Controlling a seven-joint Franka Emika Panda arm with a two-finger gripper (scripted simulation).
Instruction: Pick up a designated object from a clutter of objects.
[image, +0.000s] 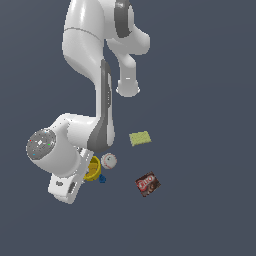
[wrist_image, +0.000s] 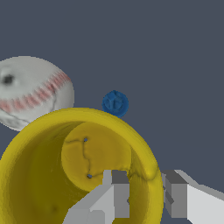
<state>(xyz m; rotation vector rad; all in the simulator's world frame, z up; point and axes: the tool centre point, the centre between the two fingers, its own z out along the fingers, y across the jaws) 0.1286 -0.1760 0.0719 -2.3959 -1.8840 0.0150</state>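
Note:
The yellow cup (wrist_image: 52, 183) fills the wrist view with its hollow inside facing the camera. In the exterior view the cup (image: 94, 170) shows partly, beside the robot's hand. My gripper (wrist_image: 146, 186) straddles the cup's thick wall, with one finger (wrist_image: 119, 194) inside the hollow and the other (wrist_image: 177, 197) outside. Both press against the wall. The white red-stitched baseball (image: 109, 160) (wrist_image: 30, 92) lies right next to the cup. A tiny blue piece (image: 102, 179) (wrist_image: 115, 103) lies just beyond the cup's rim.
The flat yellow-green sponge (image: 139, 138) lies toward the exterior view's right, above the baseball. The dark brown-red packet (image: 147, 184) lies to the right of the cup. The arm's white links (image: 85, 130) hang over the left part of the clutter.

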